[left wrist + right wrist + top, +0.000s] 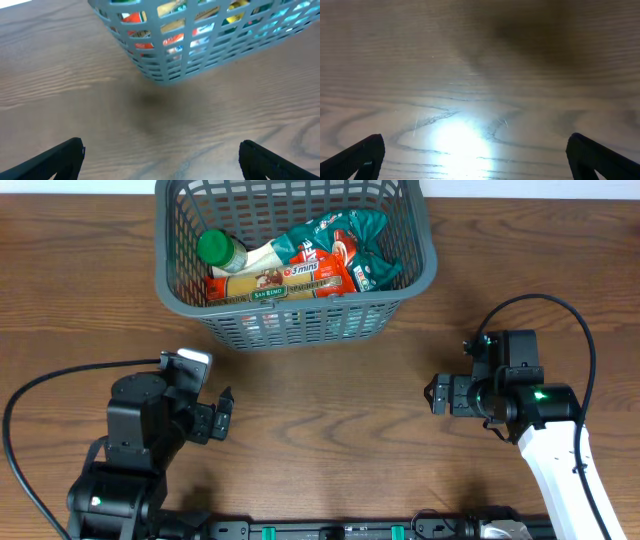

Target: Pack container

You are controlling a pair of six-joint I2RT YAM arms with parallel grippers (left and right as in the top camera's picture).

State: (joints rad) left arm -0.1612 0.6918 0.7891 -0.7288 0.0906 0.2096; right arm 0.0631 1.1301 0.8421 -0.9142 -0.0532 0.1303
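The container (300,325) is a large dark grey lattice basket at the far middle of the table. Inside lie a green-capped bottle (217,250), a San Remo pasta packet (275,285), a red noodle packet (340,265) and a teal bag (368,235). Its near wall also shows in the left wrist view (200,55). My left gripper (222,420) is open and empty over bare wood, in front of the basket; its fingers show in the left wrist view (160,160). My right gripper (436,394) is open and empty to the basket's front right, over bare wood in the right wrist view (475,155).
The wooden table (330,410) lies between the two arms. Black cables loop from each arm (40,390) (560,305). A rail with green fittings (330,530) runs along the near edge.
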